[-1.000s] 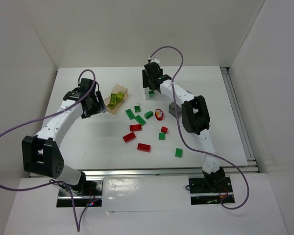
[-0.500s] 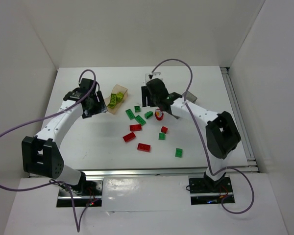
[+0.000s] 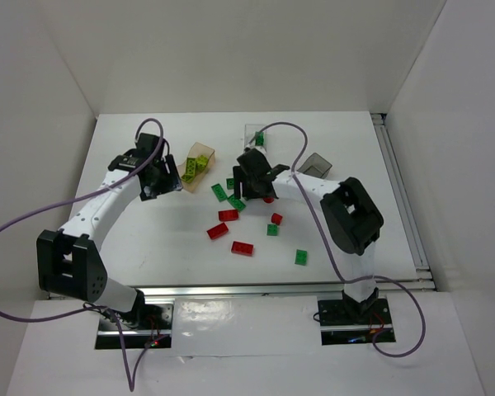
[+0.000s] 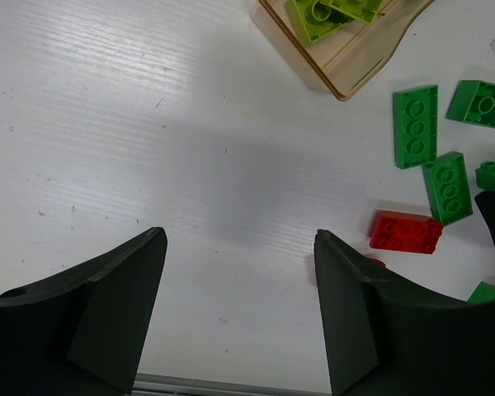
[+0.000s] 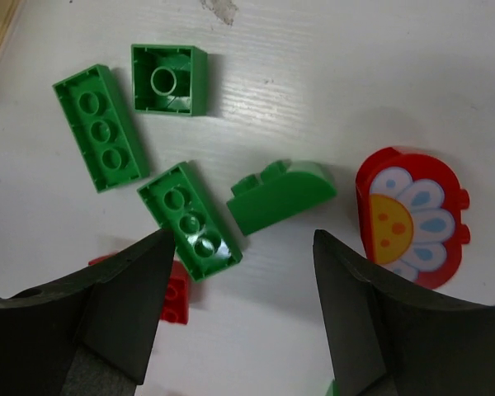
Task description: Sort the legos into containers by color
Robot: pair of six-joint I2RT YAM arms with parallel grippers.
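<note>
Right gripper [image 5: 239, 247] and left gripper [image 4: 239, 247] spread empty, I must centre the right on the curved brick [image 5: 280, 196] at one o'clock, then descend.

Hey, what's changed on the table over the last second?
The right pincer swung from above the clear box at the back to the middle, open over the loose bricks. A green brick now shows in that box. The left pincer, the tan box and the loose bricks stayed put.
</note>
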